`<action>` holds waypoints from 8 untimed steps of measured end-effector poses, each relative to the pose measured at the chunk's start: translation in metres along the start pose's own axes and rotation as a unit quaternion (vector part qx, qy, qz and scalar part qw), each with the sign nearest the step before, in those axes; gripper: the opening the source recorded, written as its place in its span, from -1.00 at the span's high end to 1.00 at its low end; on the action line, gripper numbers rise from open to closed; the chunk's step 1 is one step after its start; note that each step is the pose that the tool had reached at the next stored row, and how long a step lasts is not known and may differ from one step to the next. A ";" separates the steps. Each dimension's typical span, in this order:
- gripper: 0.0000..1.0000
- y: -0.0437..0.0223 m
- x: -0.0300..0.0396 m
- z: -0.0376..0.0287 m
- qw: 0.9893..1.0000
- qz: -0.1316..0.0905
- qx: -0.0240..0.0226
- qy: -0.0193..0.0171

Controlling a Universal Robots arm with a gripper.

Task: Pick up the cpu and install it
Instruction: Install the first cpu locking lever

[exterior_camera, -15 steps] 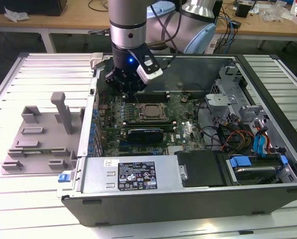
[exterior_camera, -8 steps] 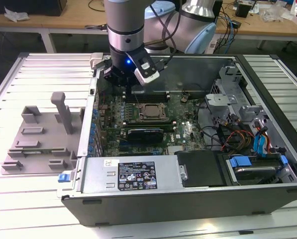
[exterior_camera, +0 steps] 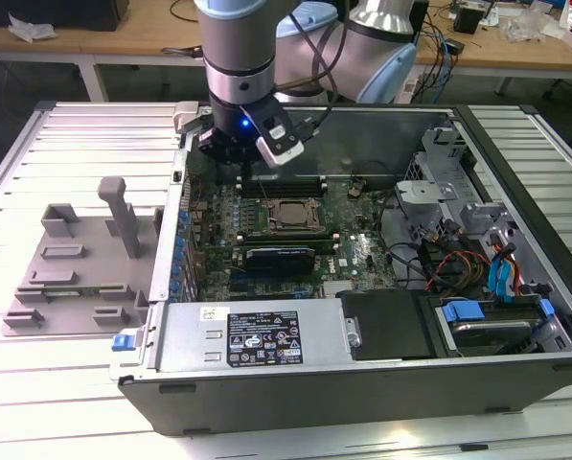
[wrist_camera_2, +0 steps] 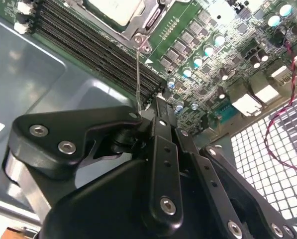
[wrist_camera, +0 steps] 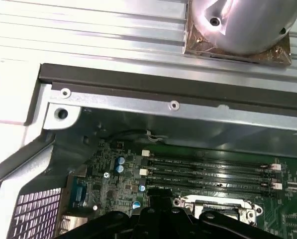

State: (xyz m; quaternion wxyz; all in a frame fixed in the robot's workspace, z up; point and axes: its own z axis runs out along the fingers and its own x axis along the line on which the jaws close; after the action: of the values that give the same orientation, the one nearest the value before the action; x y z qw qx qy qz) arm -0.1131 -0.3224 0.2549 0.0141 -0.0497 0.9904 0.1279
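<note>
The cpu (exterior_camera: 287,213) lies flat inside the silver socket frame (exterior_camera: 286,233) on the green motherboard (exterior_camera: 357,244) of the open computer case. In the second wrist view its pale metal top (wrist_camera_2: 113,7) shows inside the frame (wrist_camera_2: 150,17). My gripper (exterior_camera: 242,165) hangs just behind the socket's back left corner in the exterior view, above the memory slots, not touching the cpu. Its black fingers (wrist_camera_2: 163,149) meet at the tip, so the gripper (wrist_camera_2: 160,102) is shut. A thin metal lever (wrist_camera_2: 138,69) rises from the socket corner and vanishes behind the fingers; whether it is held is unclear.
A grey plastic fixture (exterior_camera: 75,278) sits outside the case on the exterior view's left. Inside the case are the memory slots (wrist_camera: 208,172), a black shroud (exterior_camera: 391,324), a drive bay with blue tabs (exterior_camera: 496,311) and loose cables (exterior_camera: 458,264). The case's back wall (wrist_camera: 173,105) rises close behind the gripper.
</note>
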 end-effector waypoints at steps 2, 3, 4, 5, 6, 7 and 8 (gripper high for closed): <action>0.79 -0.0019 -0.0068 0.0018 1.000 0.001 -0.006 -0.001; 0.79 -0.0027 -0.0109 0.0026 1.000 0.002 -0.009 -0.001; 0.79 -0.0036 -0.0153 0.0029 1.000 0.002 -0.009 -0.001; 0.79 -0.0043 -0.0191 0.0032 1.000 0.002 -0.009 -0.002; 0.79 -0.0048 -0.0213 0.0033 1.000 0.003 -0.009 -0.002; 0.79 -0.0057 -0.0259 0.0036 1.000 0.003 -0.009 -0.002; 0.79 -0.0071 -0.0329 0.0039 1.000 0.004 -0.009 -0.002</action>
State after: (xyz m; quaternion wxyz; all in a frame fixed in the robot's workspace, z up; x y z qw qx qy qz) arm -0.0796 -0.3252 0.2507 0.0150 -0.0460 0.9894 0.1367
